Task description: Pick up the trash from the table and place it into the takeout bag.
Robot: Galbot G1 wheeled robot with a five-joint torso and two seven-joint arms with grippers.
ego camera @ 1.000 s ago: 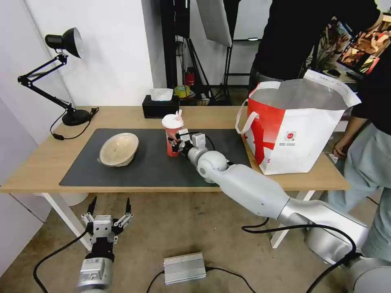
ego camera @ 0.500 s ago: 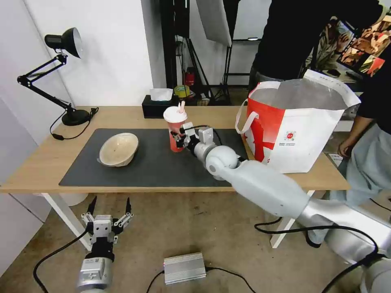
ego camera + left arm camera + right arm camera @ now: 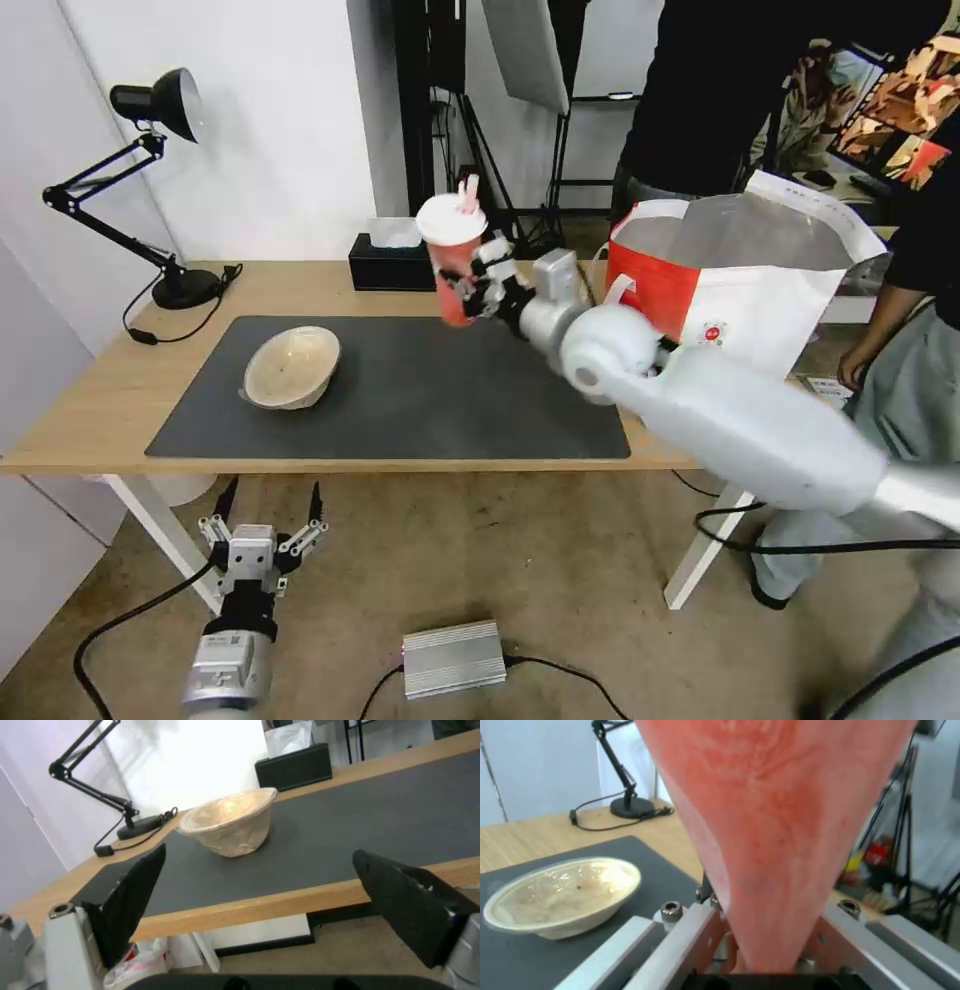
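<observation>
The right gripper [image 3: 470, 290] is closed around the lower body of the tall red cup [image 3: 455, 262], holding it in the air above the far edge of the dark grey mat [image 3: 400, 400], just in front of the black tissue box [image 3: 392, 262]. The cup leans slightly, its white lid [image 3: 452, 219] and pink straw [image 3: 467, 192] uppermost. In the right wrist view the red cup [image 3: 780, 832] rises straight out from between the gripper's metal fingers [image 3: 680, 930], clamped on both sides.

The takeout bag [image 3: 760, 300] stands open on the right end of the surface [image 3: 100, 400], its silver lining showing, beside and partly behind the right arm; the cup is to its left and not over its opening. The beige shallow bowl [image 3: 292, 366] rests tilted on the left part of the mat, well apart from the right gripper.

The left gripper [image 3: 262, 525] is held level in front of the front edge of the surface, fingers spread wide with nothing between them; in the left wrist view the beige bowl [image 3: 230, 821] sits on the mat beyond its 2 black fingers [image 3: 135, 892].

Compared with 0.5 s ago, the cup has left the mat and risen, shifting toward the bag, with the right arm swung up and to the right. The bowl, bag and left gripper are where they were.
</observation>
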